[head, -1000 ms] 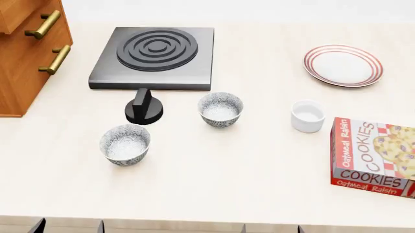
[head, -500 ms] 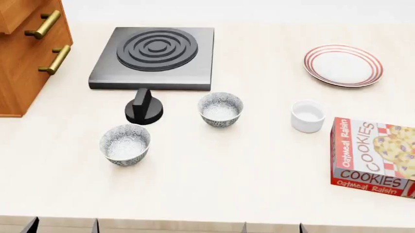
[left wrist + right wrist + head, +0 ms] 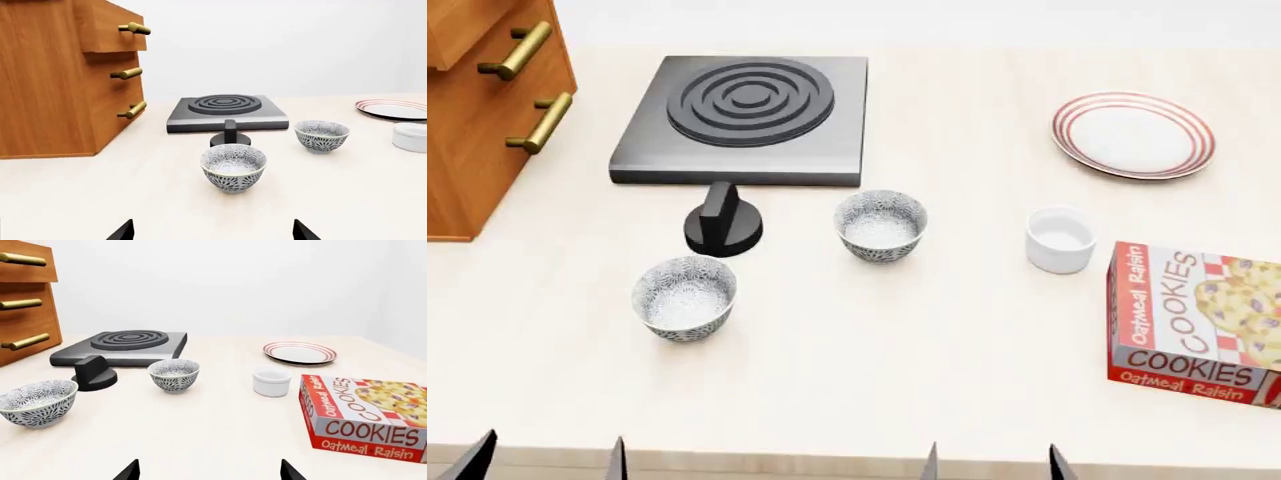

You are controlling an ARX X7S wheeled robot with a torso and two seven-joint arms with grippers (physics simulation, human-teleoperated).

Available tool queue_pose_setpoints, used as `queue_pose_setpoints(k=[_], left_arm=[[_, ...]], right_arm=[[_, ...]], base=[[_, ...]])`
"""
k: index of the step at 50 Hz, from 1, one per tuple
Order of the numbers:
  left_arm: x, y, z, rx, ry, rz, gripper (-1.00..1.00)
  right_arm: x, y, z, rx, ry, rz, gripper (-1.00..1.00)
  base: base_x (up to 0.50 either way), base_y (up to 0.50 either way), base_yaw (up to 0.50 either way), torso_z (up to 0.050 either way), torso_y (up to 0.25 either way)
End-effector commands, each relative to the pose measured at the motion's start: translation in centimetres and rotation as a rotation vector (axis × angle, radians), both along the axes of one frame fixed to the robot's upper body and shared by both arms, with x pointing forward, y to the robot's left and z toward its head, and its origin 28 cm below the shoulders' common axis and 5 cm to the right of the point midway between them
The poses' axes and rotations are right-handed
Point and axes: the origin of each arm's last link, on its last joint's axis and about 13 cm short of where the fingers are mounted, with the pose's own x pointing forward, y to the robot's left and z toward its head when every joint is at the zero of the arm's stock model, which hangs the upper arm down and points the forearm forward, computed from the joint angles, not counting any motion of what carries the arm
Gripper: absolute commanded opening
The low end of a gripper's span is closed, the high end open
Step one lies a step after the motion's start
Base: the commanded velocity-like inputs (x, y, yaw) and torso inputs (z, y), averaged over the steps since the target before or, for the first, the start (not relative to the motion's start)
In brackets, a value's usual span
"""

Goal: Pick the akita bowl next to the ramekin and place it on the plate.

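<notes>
The akita bowl point(image 3: 881, 225) point(image 3: 174, 374) point(image 3: 321, 135), grey-and-white speckled, stands upright mid-counter, with the white ramekin point(image 3: 1060, 239) point(image 3: 271, 381) point(image 3: 410, 137) to its right. The red-ringed plate point(image 3: 1133, 134) point(image 3: 299, 352) point(image 3: 393, 108) lies at the back right. A look-alike bowl point(image 3: 685, 297) point(image 3: 233, 166) point(image 3: 38, 402) stands nearer the front left. My left gripper point(image 3: 547, 466) point(image 3: 213, 232) and right gripper point(image 3: 994, 468) point(image 3: 210, 471) are both open and hold nothing. Only their dark fingertips show, at the counter's front edge, well short of the bowls.
A black hot plate point(image 3: 747, 118) sits at the back with a black knob point(image 3: 723, 221) in front of it. A wooden drawer cabinet point(image 3: 487, 100) stands at the left. A red cookies box point(image 3: 1198, 322) lies at the front right, beside the ramekin.
Both grippers' fingertips have come a little further into the head view from the bottom edge. Nothing on the counter has moved.
</notes>
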Motion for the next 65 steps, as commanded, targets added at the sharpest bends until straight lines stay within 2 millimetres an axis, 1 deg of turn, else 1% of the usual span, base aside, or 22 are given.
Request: queue_pose_setpoints(k=[1, 8, 13, 30, 39, 51, 65], left_arm=[[-0.5, -0.1, 2.1, 0.008, -0.006, -0.014, 1.00], [-0.7, 0.2, 3.1, 0.015, -0.006, -0.028, 1.00], [-0.7, 0.5, 4.3, 0.012, -0.022, -0.024, 1.00], [-1.4, 0.6, 7.3, 0.001, -0.060, -0.038, 1.00], [-1.5, 0.8, 8.3, 0.005, -0.070, -0.039, 1.00], [-2.4, 0.9, 10.1, 0.010, -0.077, -0.041, 1.00], [-3.8, 0.7, 12.2, -0.007, -0.089, -0.084, 1.00]], right_arm=[[-0.7, -0.2, 1.8, -0.002, -0.007, 0.010, 1.00], [-1.0, -0.4, 2.7, -0.017, -0.020, -0.004, 1.00], [-1.2, -0.4, 3.3, -0.023, -0.032, -0.008, 1.00], [-2.0, -0.4, 5.8, -0.038, -0.065, -0.017, 1.00], [-2.2, -0.2, 6.9, -0.049, -0.069, 0.003, 1.00], [-2.6, -0.1, 8.3, -0.052, -0.083, 0.010, 1.00], [-4.0, -0.1, 10.0, -0.063, -0.103, 0.025, 1.00]], base=[[0.00, 0.00, 0.00, 0.000, 0.000], [0.00, 0.00, 0.00, 0.000, 0.000], [0.00, 0.00, 0.00, 0.000, 0.000], [0.00, 0.00, 0.00, 0.000, 0.000], [0.00, 0.00, 0.00, 0.000, 0.000], [0.00, 0.00, 0.00, 0.000, 0.000], [0.00, 0.00, 0.00, 0.000, 0.000]])
